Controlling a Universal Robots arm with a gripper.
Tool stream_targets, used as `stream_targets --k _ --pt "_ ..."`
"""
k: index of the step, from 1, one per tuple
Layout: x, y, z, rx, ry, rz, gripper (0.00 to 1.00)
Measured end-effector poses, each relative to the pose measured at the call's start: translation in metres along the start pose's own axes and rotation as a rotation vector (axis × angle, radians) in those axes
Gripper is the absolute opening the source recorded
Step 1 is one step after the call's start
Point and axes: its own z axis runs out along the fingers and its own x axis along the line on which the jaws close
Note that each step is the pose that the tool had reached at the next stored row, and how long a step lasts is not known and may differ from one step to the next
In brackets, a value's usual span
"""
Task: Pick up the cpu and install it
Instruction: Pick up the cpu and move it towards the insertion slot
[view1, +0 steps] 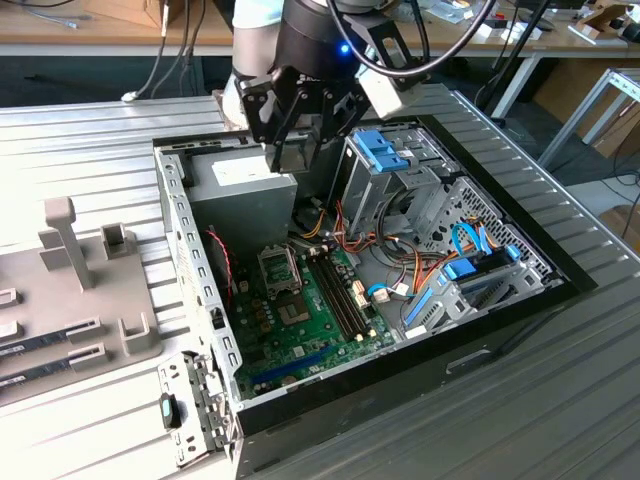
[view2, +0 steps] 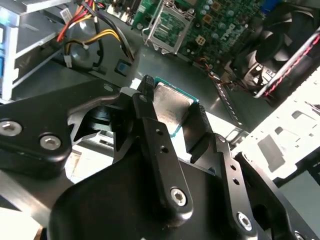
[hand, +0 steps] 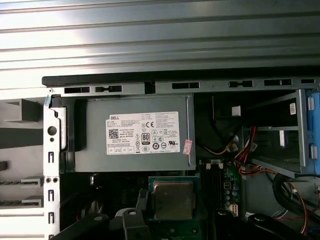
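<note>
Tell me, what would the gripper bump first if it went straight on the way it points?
Probably the grey power supply box, and the cpu it holds would touch first. The gripper hangs near the box's edge, so it might instead reach the green board beside it.

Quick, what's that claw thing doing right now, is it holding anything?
Gripper: closed, holding the cpu.

Open computer case, power supply, motherboard
</note>
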Motion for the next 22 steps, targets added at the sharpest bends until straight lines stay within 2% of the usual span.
stream_targets --k 6,11,22 --pt "-0.0138 0.0006 -0.0005 0.0 0.0 0.0 0.47" --pt "-0.0285 0.0012 -0.0009 0.0 0.0 0.0 0.47" --pt "-0.0508 0.0021 -0.0016 0.0 0.0 0.0 0.47"
